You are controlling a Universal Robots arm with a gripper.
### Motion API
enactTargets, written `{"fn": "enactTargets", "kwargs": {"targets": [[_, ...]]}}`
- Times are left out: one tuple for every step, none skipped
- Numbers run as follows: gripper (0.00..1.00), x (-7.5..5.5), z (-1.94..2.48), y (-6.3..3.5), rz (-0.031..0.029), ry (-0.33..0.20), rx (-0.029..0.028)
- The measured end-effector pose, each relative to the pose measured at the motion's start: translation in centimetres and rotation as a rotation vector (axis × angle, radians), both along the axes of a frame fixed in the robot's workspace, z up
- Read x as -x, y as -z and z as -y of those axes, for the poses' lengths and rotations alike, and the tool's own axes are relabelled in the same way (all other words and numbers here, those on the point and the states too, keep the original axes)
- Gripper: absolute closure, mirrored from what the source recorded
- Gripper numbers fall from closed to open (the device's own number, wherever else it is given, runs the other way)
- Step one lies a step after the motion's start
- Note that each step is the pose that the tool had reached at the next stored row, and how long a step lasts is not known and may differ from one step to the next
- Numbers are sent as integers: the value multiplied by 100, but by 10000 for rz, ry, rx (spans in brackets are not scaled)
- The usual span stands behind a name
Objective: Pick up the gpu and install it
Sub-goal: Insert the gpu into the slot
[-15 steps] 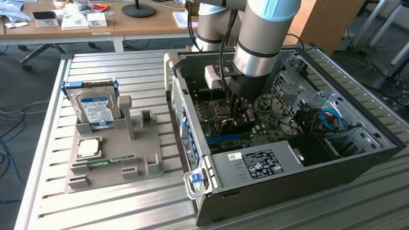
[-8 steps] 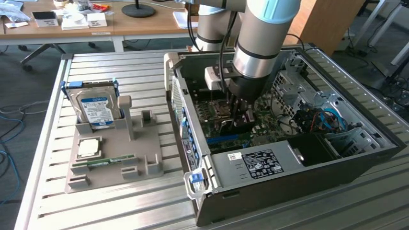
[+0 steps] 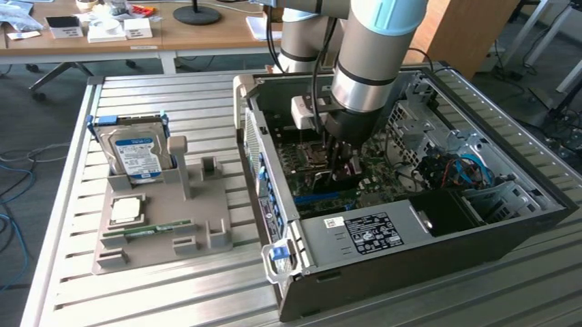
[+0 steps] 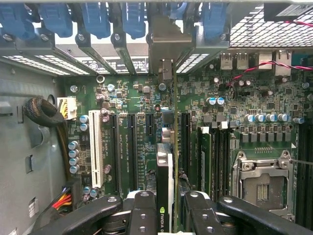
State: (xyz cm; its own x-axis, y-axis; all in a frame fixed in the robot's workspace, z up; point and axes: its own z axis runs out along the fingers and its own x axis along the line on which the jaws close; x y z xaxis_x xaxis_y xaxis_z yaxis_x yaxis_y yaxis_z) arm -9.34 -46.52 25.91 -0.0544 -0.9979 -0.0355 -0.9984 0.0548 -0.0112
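The arm (image 3: 369,54) is a thick silver-grey tube with a pale blue cap at its upper joint and a black ring around the wrist section — below that ring sits a black cylindrical coupling. A white box (image 3: 303,112) clips beside the ring, black cables trailing upward. The gripper (image 4: 166,215) has glossy black linkage fingers (image 4: 142,213) with round screw heads.

The gripper (image 4: 166,208) clamps the gpu (image 4: 165,171) edge-on between its black fingers (image 4: 142,210), the card standing upright over the motherboard (image 4: 234,112). The card's silver bracket (image 4: 166,49) reaches the rear slot openings, beside blue retaining clips (image 4: 95,19). A white expansion slot (image 4: 96,152) and black slots (image 4: 131,147) lie alongside the card. The empty CPU socket (image 4: 261,178) sits across the board from the white slot. Black sleeved cabling (image 4: 41,112) curls by the case wall.
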Motion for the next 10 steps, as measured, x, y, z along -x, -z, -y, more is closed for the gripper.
{"fn": "enactTargets", "kwargs": {"targets": [[73,0,0,0,0,0,-1],[73,-1,0,1,0,0,-1],[73,-4,0,2,1,-2,-2],[73,-4,0,2,1,-1,-2],[73,-4,0,2,1,0,-2],[73,-4,0,2,1,0,-1],[73,-4,0,2,1,0,-1],[73,-4,-1,8,1,0,-4],[73,-4,-1,20,1,-1,-3],[73,-4,0,30,1,0,-2]]}}
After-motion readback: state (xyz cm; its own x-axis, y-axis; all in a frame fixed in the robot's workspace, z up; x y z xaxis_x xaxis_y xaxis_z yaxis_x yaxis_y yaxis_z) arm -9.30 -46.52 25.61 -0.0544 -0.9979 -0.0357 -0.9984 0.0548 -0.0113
